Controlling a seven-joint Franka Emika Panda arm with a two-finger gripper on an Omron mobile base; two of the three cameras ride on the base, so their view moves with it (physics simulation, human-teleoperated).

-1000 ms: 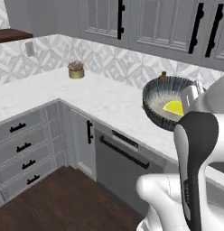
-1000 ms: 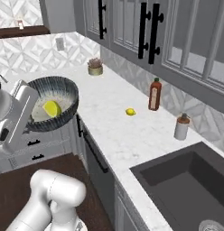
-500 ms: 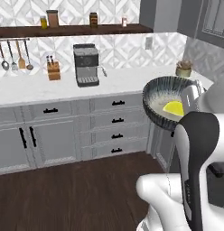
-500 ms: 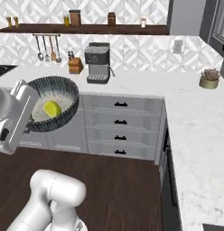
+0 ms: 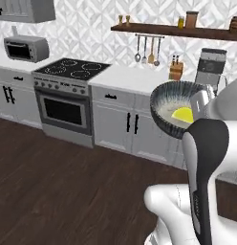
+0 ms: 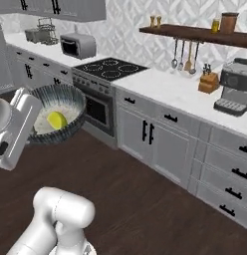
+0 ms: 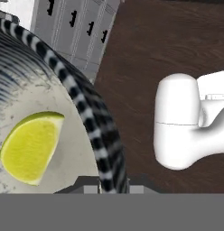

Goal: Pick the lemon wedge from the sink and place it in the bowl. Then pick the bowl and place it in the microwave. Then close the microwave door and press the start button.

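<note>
Bowl (image 5: 174,106) over dark wood floor (image 5: 63,182), near stove (image 5: 68,91)

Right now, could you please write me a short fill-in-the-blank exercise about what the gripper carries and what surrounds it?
1. The lemon wedge lies inside the ____.
2. The gripper is shut on the bowl's ____.
3. The bowl is held in the air above the dark wooden ____.
4. On the counter behind it, the black stovetop sits directly above the ____.

Missing words: bowl; rim; floor; oven
</note>
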